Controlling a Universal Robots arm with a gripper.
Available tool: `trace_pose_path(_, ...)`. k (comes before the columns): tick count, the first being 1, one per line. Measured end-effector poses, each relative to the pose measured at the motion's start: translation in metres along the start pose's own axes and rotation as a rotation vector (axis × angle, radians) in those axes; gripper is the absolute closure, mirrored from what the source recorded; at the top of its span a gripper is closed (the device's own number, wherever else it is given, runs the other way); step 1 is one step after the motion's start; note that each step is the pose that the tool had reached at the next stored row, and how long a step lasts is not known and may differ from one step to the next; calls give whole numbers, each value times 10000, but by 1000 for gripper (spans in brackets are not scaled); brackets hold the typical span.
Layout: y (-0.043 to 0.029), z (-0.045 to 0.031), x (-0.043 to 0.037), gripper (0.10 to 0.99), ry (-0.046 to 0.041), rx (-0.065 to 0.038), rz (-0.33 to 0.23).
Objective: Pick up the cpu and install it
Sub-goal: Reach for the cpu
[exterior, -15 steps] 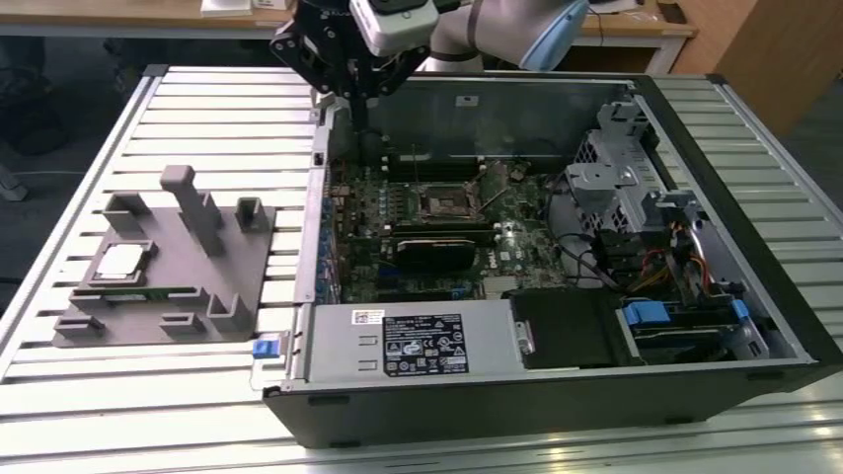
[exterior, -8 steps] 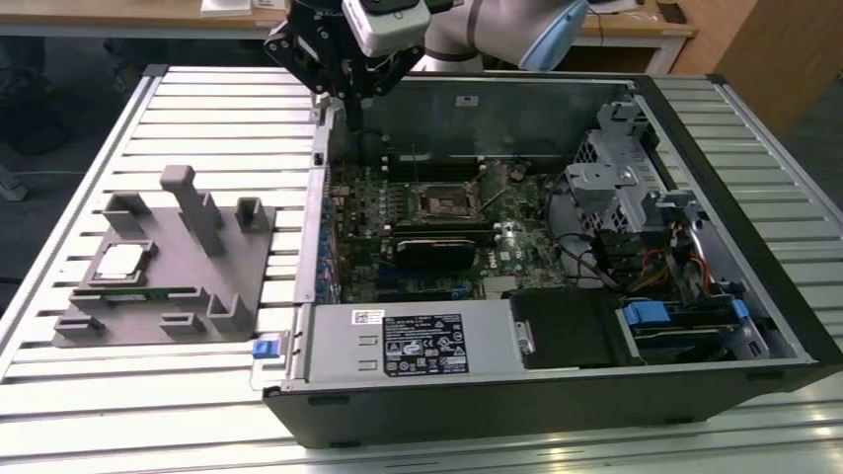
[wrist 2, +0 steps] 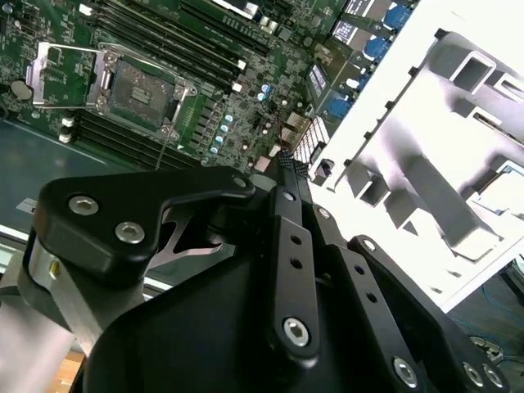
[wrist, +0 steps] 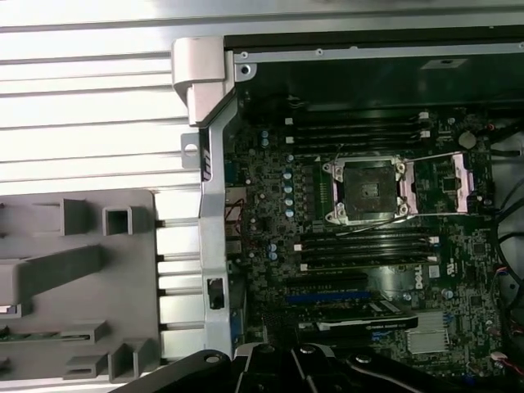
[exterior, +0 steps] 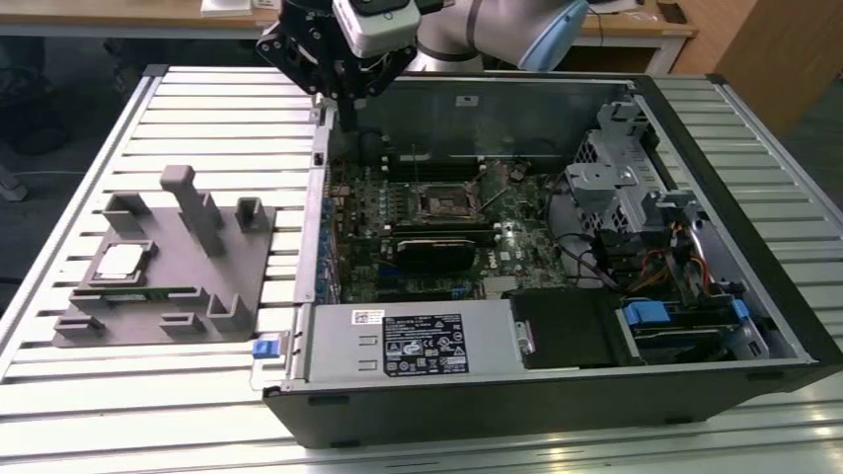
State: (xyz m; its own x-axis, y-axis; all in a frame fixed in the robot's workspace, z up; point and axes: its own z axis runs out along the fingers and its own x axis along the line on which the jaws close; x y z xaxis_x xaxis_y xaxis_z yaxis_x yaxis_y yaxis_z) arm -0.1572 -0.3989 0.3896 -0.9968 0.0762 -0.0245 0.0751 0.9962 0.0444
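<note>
The cpu (exterior: 118, 262), a small silvery square chip, lies flat in a pocket of the grey tray (exterior: 197, 296) at the exterior view's left. My gripper (exterior: 346, 111) hangs high over the far left corner of the open computer case (exterior: 554, 395), well away from the cpu. In the second wrist view its fingers (wrist 2: 286, 164) look closed together with nothing between them. The black square socket (exterior: 441, 205) on the green motherboard stands uncovered. In both wrist views its metal load plate (wrist 2: 61, 74) (wrist: 454, 184) is swung open beside the socket (wrist 2: 135, 90) (wrist: 364, 190).
The case lies on a slatted white table (exterior: 197, 109). Inside it are drive cages and cables (exterior: 658, 227) at the exterior view's right and a power supply (exterior: 415, 341) at the front. Upright posts (exterior: 197, 207) rise from the tray (wrist: 74, 278).
</note>
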Motion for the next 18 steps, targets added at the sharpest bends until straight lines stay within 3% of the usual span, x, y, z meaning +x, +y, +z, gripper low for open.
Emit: trace_pose_path(18,-8,12,106,980,0,0,1)
